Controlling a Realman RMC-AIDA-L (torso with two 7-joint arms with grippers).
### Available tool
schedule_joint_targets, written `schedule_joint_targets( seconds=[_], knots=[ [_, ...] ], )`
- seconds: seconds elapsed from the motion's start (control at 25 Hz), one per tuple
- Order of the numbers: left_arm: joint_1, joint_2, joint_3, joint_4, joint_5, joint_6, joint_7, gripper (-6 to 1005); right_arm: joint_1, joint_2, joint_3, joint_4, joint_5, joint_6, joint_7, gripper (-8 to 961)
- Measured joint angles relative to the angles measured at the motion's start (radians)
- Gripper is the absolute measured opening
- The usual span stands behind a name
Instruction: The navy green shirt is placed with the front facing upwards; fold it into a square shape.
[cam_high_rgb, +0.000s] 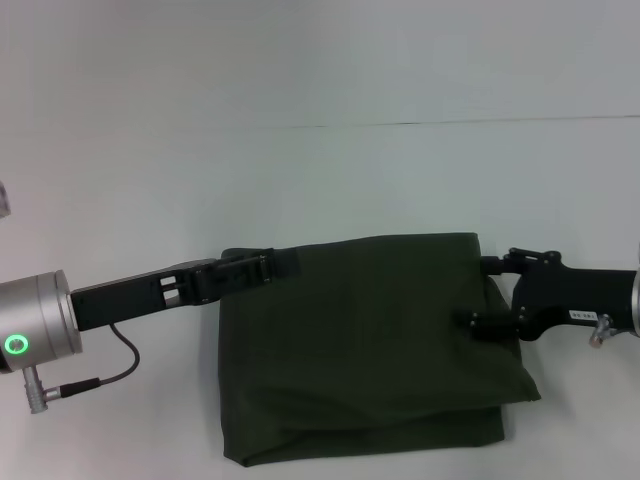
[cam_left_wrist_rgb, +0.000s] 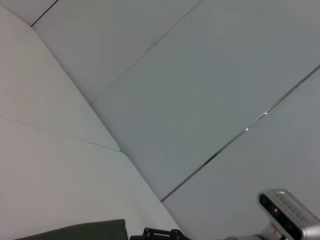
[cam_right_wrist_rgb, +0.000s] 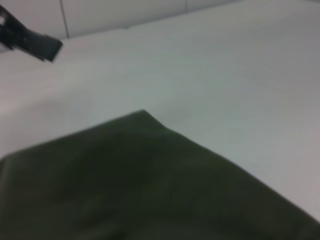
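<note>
The navy green shirt (cam_high_rgb: 365, 345) lies folded into a roughly square stack on the counter (cam_high_rgb: 320, 170), near the robot's edge of it and a little right of centre in the head view. The left claw (cam_high_rgb: 272, 266) reaches in from the left and sits at the stack's far left corner, over the cloth's edge. The right claw (cam_high_rgb: 487, 295) comes in from the right and meets the stack's right edge near its far corner.

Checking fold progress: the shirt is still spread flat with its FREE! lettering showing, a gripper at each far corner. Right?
No. The head view shows the shirt already folded into a rough square, no lettering visible. The left gripper and right gripper are at its far corners.
</note>
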Motion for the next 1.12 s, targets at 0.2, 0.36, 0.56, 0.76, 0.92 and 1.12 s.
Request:
schedule_joint_targets(
  seconds=[0.2,0.36,0.56,0.76,0.92,1.12],
  knots=[
    [0.0,0.0,0.0,0.001,0.0,0.0,0.0,768,-0.021,0.0,0.003,0.004,-0.002,0.035,0.001,927],
    [-0.001,0.0,0.0,0.0,0.0,-0.001,0.001,768,-0.023,0.001,0.003,0.007,-0.002,0.058,0.001,927],
    [0.0,-0.002,0.0,-0.001,0.0,-0.001,0.001,768,-0.029,0.001,0.034,0.001,0.003,0.046,0.006,928],
    [0.003,-0.002,0.0,0.0,-0.003,0.013,0.001,767,-0.04,0.0,0.162,-0.049,0.014,-0.12,0.006,928],
    [0.003,-0.002,-0.003,0.002,-0.003,0.018,0.002,768,-0.043,0.002,0.209,-0.089,0.017,-0.278,0.003,928],
    [0.001,0.002,-0.007,0.003,-0.001,0.019,0.002,769,-0.031,0.007,0.158,-0.076,0.014,-0.313,-0.004,927]
  ],
)
